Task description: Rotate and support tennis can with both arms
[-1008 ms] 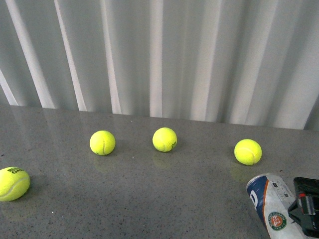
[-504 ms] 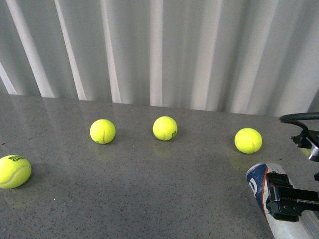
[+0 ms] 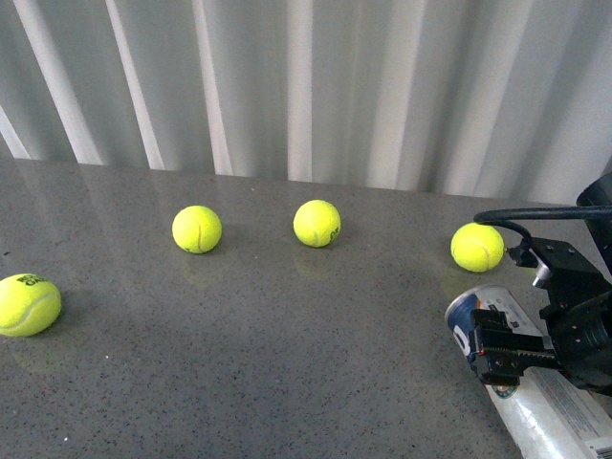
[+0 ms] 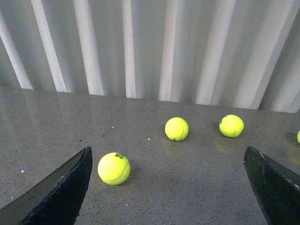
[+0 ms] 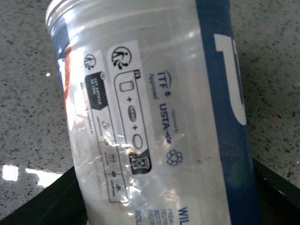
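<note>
Tennis can (image 3: 547, 409) shifted leftward, right fingers (image 3: 499, 337) clamped

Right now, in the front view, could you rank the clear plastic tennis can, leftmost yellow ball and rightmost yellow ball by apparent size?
Largest: clear plastic tennis can
leftmost yellow ball, nearer the camera
rightmost yellow ball

Near right on table (image 3: 268, 373): tennis can (image 3: 553, 413) lying down, right gripper (image 3: 501, 350) astride it. Just behind can: right ball (image 3: 477, 247). Further left, similar depth: centre ball (image 3: 316, 223), then left ball (image 3: 197, 229). Nearer, at left edge: outer ball (image 3: 30, 304). Behind table: curtain (image 3: 306, 86).
</note>
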`<state>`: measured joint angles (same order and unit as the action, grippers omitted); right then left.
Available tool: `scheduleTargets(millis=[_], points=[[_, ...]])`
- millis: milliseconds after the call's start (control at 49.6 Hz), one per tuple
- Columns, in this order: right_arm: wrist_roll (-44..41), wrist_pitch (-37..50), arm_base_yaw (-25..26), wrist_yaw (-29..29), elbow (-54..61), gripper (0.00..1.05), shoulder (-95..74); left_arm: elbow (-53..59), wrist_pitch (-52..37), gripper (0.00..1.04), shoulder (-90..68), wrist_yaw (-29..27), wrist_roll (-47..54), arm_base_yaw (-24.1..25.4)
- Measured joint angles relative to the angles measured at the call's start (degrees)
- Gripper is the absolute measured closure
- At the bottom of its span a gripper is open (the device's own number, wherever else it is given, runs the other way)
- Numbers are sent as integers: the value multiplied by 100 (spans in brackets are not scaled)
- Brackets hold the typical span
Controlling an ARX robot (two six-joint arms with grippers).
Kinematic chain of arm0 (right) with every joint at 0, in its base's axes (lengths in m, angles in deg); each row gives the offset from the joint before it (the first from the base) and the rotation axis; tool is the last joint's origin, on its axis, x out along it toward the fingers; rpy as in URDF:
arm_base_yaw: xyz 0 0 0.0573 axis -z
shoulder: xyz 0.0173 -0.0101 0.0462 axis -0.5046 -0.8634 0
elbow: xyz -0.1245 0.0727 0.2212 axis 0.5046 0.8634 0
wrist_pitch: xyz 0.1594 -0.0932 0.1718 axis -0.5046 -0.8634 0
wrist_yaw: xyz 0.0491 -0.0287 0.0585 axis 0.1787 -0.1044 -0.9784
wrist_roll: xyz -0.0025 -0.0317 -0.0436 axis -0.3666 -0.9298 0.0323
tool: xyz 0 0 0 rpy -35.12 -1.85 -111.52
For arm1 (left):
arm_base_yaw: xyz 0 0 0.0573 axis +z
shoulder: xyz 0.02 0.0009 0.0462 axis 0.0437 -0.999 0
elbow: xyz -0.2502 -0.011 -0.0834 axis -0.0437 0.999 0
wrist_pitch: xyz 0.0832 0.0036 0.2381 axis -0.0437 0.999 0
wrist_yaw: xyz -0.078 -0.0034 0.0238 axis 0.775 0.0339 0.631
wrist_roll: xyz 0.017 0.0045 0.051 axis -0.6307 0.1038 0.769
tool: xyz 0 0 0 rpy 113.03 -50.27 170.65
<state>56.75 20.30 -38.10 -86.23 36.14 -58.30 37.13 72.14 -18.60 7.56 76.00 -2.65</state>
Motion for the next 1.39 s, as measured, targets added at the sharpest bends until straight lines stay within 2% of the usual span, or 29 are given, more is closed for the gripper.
scheduleTargets(millis=[101,222,302,403,484,544,726,988,1210,1391], points=[[-369,94,-114,-52,13,33,74,0,0,7,0,-2,0,0],[-1438,627,-407,-138,173,49,498,0,0,7,0,-2,0,0],[-2581,964,-686,-199,210,61,964,0,0,7,0,-2,0,0],[-4483,1196,-1058,-343,90,73,1222,0,0,7,0,-2,0,0],[-5718,1049,-1292,-682,-140,79,1058,0,0,7,0,-2,0,0],[-6548,876,-1482,-695,-404,83,761,0,0,7,0,-2,0,0],[-7523,820,-1681,-577,-1003,88,-50,0,0,7,0,-2,0,0],[-7858,835,-1803,-481,-1790,93,-1126,0,0,7,0,-2,0,0],[-7790,1370,-1967,-459,-1934,93,-1558,0,0,7,0,0,0,0],[-7350,1609,-2026,-573,-1902,58,-1659,0,0,7,0,-2,0,0]])
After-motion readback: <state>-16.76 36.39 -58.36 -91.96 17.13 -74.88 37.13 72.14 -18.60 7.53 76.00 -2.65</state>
